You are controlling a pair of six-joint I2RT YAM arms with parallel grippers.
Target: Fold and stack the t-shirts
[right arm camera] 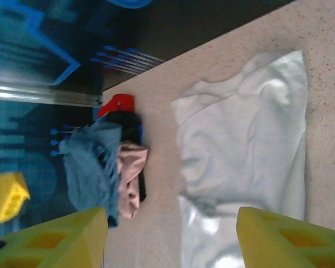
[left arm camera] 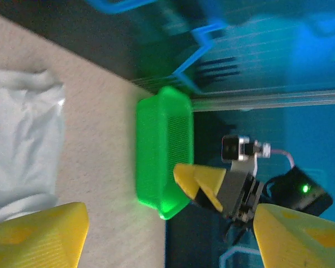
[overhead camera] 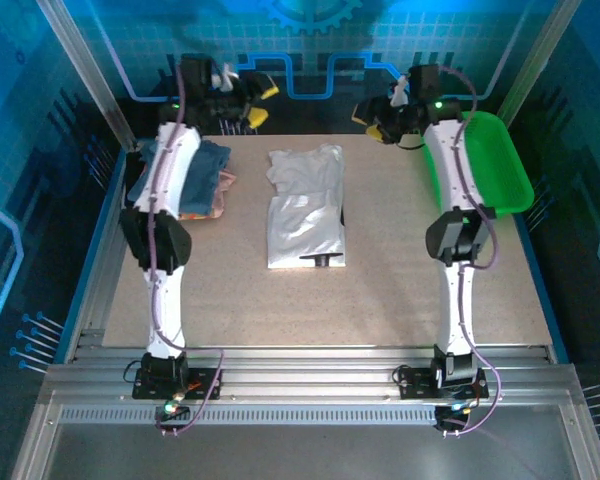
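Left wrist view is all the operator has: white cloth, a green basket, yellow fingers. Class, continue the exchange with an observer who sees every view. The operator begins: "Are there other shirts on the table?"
Observer: Yes. A pile lies at the left side of the table, slate-blue on top, with pink and orange showing at its edges.
Operator: How does the white shirt lie?
Observer: The white shirt is folded into a long strip at the middle of the table, with a black mark at its near edge.
Operator: Where is my left hand?
Observer: The left hand is out past the table's far edge, beyond the pile, open and empty.
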